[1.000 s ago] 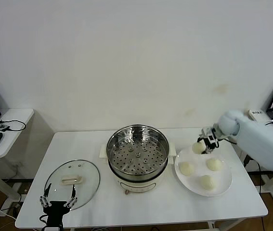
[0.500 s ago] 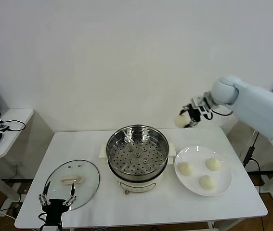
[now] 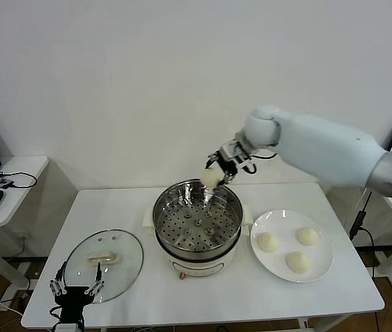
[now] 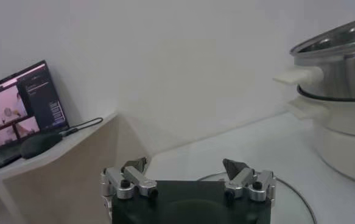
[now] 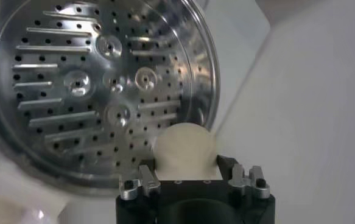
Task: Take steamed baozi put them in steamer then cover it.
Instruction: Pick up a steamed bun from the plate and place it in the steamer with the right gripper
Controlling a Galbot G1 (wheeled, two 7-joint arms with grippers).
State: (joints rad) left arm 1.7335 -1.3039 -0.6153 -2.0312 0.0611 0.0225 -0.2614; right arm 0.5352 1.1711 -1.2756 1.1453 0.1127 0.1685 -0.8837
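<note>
Cream-white bun carried over the steel steamer, ready to be lowered in.

Nearest, the left end effector [image 3: 76, 289] waited with fingers apart at the tabletop's [image 3: 202, 297] front edge, just beside the round transparent glass cover [image 3: 104, 262] with its cream-white oblong handle. On the flat white plate [image 3: 320, 266] three small smooth cream-white steamed baozi [image 3: 267, 242] remained. The round shiny stainless-steel steamer [image 3: 198, 221] stood uncovered, its perforated tray bare. Farthest, the right end effector [image 3: 213, 176] hung above the steamer's far rim, clamped on a fourth bun [image 5: 184, 151]. The loading step was in hand; the next move likely called for lowering onto the tray, then letting go.
</note>
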